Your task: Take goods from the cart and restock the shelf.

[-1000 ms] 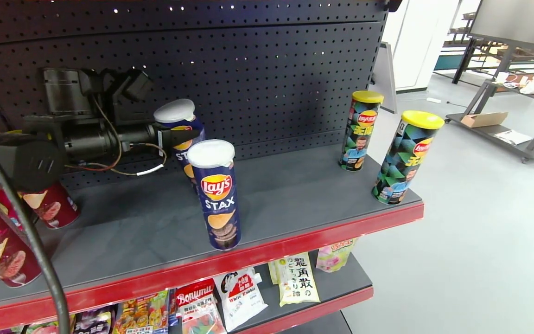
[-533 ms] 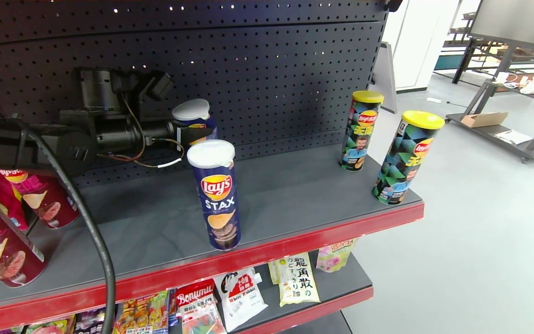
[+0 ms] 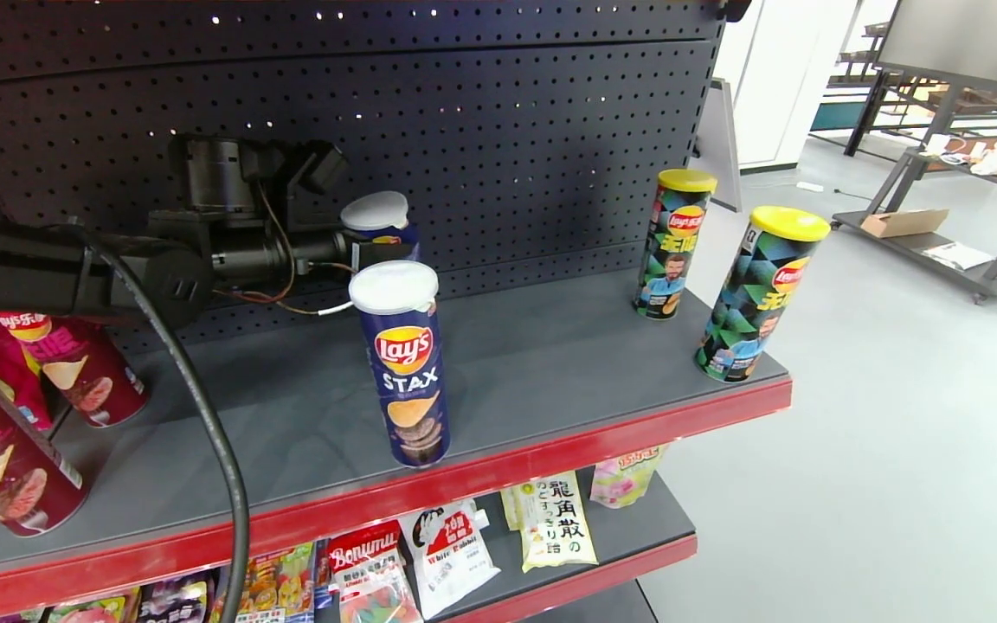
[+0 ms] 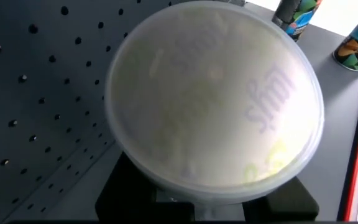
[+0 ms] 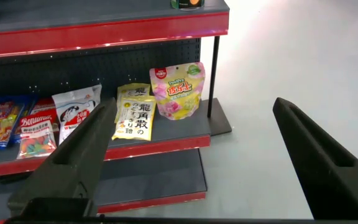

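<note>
**Left gripper [image 3: 375, 253] clamped on blue can [image 3: 377, 215] at back of shelf [image 3: 550, 363]**

Blue can stood upright near the pegboard [image 3: 507, 130], just behind the front can [image 3: 403, 372], base hidden. Right gripper [image 5: 194, 107] hung with fingers wide apart, facing the lower snack bags [image 5: 135, 115].

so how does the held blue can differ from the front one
The held can is back by the pegboard, clamped in the left gripper; the front can stands free near the red edge. The held can is half hidden, the front can fully visible. Both: dark blue, white lids.
</note>
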### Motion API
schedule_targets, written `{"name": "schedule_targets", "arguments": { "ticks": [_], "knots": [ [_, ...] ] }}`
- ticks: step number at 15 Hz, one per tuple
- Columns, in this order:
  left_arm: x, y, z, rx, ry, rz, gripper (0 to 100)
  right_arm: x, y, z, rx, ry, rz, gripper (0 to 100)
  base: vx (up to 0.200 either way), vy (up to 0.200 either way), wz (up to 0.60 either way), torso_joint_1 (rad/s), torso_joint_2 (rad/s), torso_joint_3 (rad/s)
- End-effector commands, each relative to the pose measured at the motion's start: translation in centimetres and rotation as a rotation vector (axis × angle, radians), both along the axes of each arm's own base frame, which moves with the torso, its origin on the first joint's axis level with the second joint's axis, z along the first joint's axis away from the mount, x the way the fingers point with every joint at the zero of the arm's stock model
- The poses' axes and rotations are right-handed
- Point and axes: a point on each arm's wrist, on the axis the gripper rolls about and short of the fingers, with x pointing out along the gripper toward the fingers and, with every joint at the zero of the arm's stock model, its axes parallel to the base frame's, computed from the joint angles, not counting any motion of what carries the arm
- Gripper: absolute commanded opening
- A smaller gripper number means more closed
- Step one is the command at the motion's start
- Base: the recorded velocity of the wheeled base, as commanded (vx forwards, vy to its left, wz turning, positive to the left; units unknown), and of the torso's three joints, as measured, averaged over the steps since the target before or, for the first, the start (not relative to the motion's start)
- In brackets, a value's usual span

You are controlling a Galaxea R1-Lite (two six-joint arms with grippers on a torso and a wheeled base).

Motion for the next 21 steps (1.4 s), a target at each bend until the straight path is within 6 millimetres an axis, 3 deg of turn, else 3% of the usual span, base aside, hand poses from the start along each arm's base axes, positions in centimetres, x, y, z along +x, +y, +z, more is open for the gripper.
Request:
{"name": "schedule_targets", "arguments": {
  "ticks": [1, 15, 16, 21],
  "knots": [
    [0.18, -0.02, -0.28, 0.004, 0.005, 0.013, 0, 0.01, 0.0, 0.0, 0.0, 0.001, 0.001, 100, 0.0, 0.0, 0.0, 0.0, 0.0, 0.0],
    [-0.09, -0.34, -1.09, 0.057, 0.041, -0.006, 0, 0.01, 0.0, 0.0, 0.0, 0.001, 0.001, 100, 0.0, 0.0, 0.0, 0.0, 0.0, 0.0],
    [-0.08, -0.34, -1.05, 0.057, 0.039, -0.006, 100, 0.01, 0.0, 0.0, 0.0, 0.001, 0.001, 100, 0.0, 0.0, 0.0, 0.0, 0.0, 0.0],
    [-0.32, -0.28, -0.91, 0.05, 0.046, -0.001, 100, 0.01, 0.0, 0.0, 0.0, 0.001, 0.001, 100, 0.0, 0.0, 0.0, 0.0, 0.0, 0.0]
  ]
}}
